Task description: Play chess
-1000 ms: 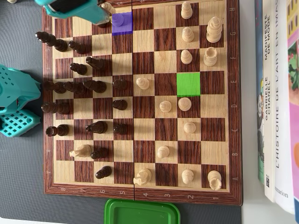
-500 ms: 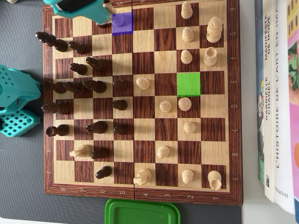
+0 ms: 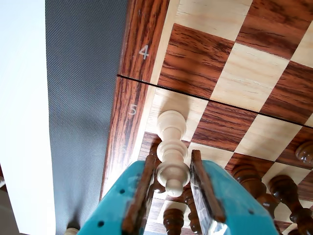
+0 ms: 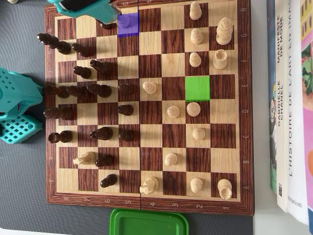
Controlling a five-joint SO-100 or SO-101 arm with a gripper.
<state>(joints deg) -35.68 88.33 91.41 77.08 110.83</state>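
Observation:
In the wrist view a light chess piece [image 3: 171, 147] stands on a pale edge square beside the board's "5" mark. My teal gripper [image 3: 173, 157] has its wooden pads [image 3: 197, 171] pressed against both sides of the piece's upper body. In the overhead view the gripper [image 4: 113, 19] reaches in from the top left. Its tips are at the purple-tinted square [image 4: 131, 29], where the piece [image 4: 125, 20] shows. A green-tinted square [image 4: 197, 88] lies empty mid-right on the chessboard [image 4: 146, 201].
Dark pieces [image 4: 100, 90] crowd the board's left columns, and some stand just behind the gripper [image 3: 244, 176]. Light pieces [image 4: 194, 108] are spread over the right half. Books [image 4: 288, 98] lie along the right, a green lid [image 4: 149, 223] below, and the teal arm base [image 4: 17, 105] at left.
In the overhead view the gripper has barely moved. The piece on the purple square and all the other pieces have stayed where they were.

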